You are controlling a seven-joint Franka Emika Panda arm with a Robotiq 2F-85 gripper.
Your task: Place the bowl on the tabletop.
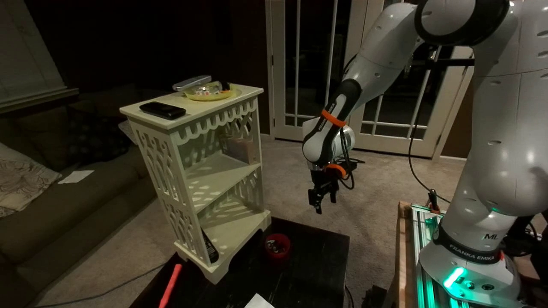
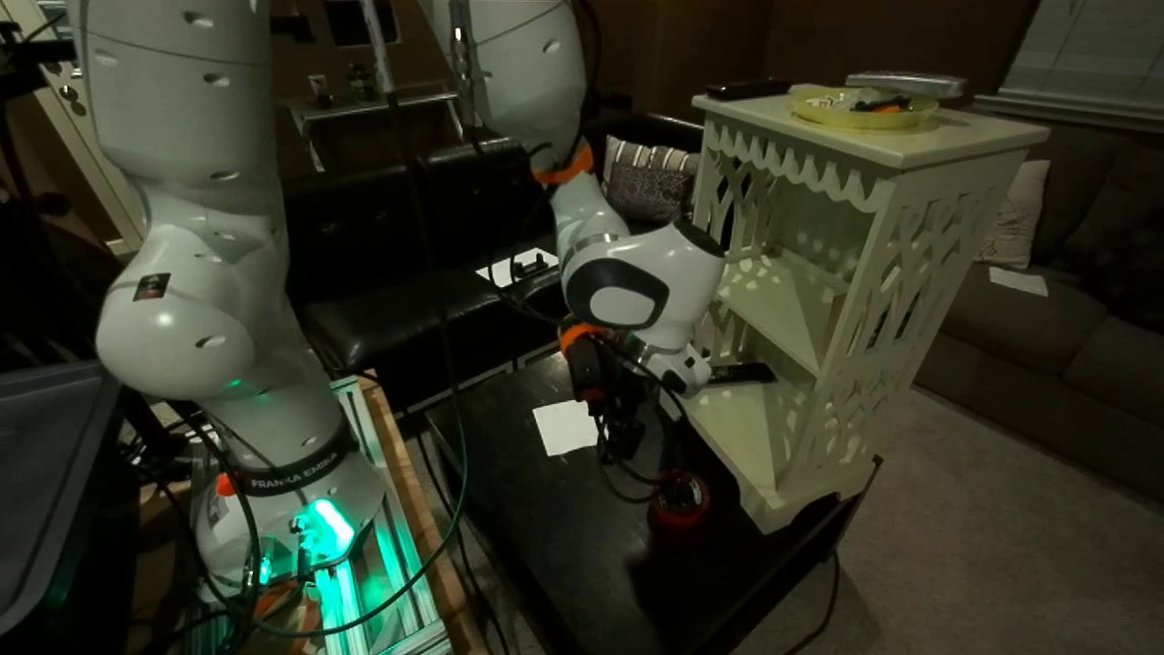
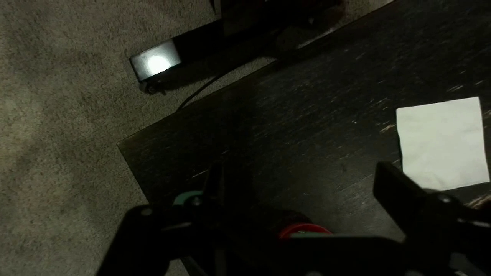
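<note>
Can see the gripper (image 1: 325,205) in mid-air with widely spread jaws. Can find the red bowl (image 1: 281,256) below and apart from them, on the tabletop (image 1: 320,259), with small items (image 1: 274,246) inside. Can spot, farther left of the jaws in an exterior view, the cream shelf unit (image 1: 216,175) and then the sofa (image 1: 100,192).

A cream shelf unit (image 1: 219,177) stands near the gripper (image 1: 326,206), its top higher and bearing a yellow dish (image 1: 209,98), a dark flat object (image 1: 162,110) and a grey flat object (image 1: 192,82). Lower than the gripper, a white paper (image 3: 441,145) lies off to its side, a red stick (image 1: 171,282) well apart; a sofa (image 1: 72,218) is farther off, past the shelf unit.
</note>
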